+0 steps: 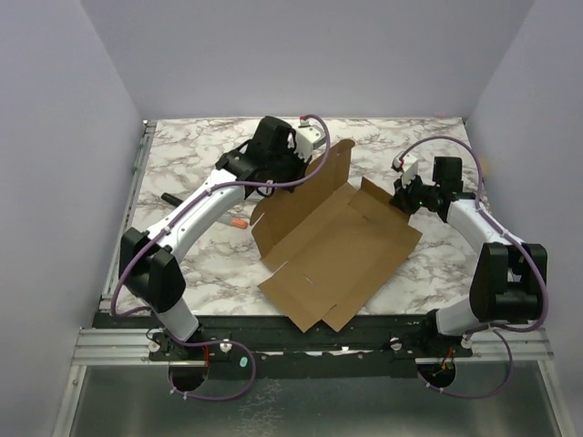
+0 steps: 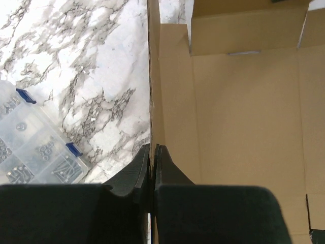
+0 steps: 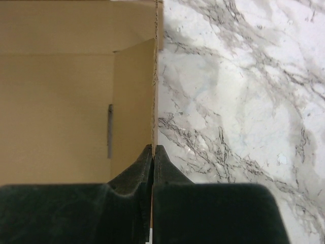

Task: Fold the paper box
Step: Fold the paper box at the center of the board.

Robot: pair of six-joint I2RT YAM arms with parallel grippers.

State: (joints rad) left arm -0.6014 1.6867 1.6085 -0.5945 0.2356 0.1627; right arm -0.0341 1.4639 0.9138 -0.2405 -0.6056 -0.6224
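The paper box (image 1: pixel 342 250) is a brown cardboard die-cut sheet lying mid-table, its base flat and its far side flaps raised. My left gripper (image 1: pixel 305 167) is shut on the edge of the upright far-left flap (image 1: pixel 335 164); in the left wrist view (image 2: pixel 152 148) the flap's edge (image 2: pixel 154 76) runs up from between the fingers, with the box base (image 2: pixel 244 117) to the right. My right gripper (image 1: pixel 401 198) is shut on the raised right flap (image 1: pixel 378 196); in the right wrist view (image 3: pixel 153 148) the flap edge (image 3: pixel 154 76) stands between the fingers, cardboard (image 3: pixel 56 112) to the left.
A clear plastic compartment case (image 2: pixel 30 152) with small hardware lies on the marble table (image 1: pixel 200 246) to the left of the flap, hidden under the left arm in the top view. A small orange item (image 1: pixel 239 222) and a black tool (image 1: pixel 169 198) lie left of the box.
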